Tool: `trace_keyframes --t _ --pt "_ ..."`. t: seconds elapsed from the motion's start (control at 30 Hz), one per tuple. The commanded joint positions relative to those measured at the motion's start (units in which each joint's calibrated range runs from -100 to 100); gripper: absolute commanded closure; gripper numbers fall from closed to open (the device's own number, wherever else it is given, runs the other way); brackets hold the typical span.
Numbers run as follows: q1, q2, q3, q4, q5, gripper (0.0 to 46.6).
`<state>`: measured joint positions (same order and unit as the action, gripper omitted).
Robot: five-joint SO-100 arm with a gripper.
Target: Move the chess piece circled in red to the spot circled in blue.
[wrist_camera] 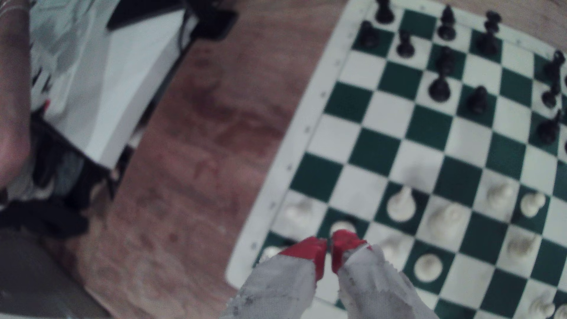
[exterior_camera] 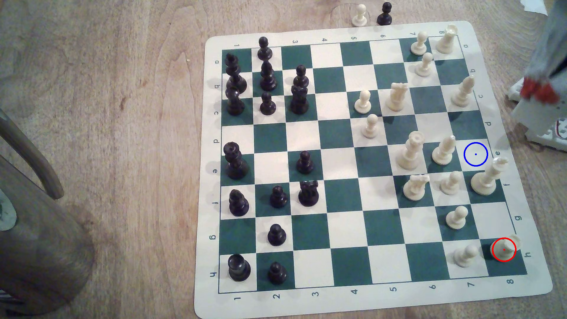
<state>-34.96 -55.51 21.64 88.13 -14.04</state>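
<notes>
Off the board's edge in the exterior view, the red-tipped hand hangs blurred, fingertips nearly together around nothing. The blue-ringed square lies near it on the chessboard; the red-ringed cream rook stands farther from it, on a green corner square beside a cream pawn.

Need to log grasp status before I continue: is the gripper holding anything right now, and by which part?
Nothing is held. The gripper has its red tips nearly together with nothing between them, and the circled rook stands on its corner square.
</notes>
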Motion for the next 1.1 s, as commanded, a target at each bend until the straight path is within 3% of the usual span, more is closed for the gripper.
trace_keyframes --t 0.0,0.07,0.17,0.27,0.4,0.57,1.07 --pt "-3.1 11.11 -2.88 -3.77 -0.73 44.7" --pt "-3.1 13.32 -2.61 -4.67 -0.59 43.5" --pt "-3.64 14.68 4.1 -9.42 0.54 36.9" --pt "-4.5 14.85 10.45 -12.12 1.03 35.6" --pt "-8.42 14.59 16.07 -12.94 -0.29 34.3" --pt "-10.84 12.05 24.59 -19.09 -0.93 25.5" --pt "-15.69 16.71 33.39 -26.7 -2.34 24.6"
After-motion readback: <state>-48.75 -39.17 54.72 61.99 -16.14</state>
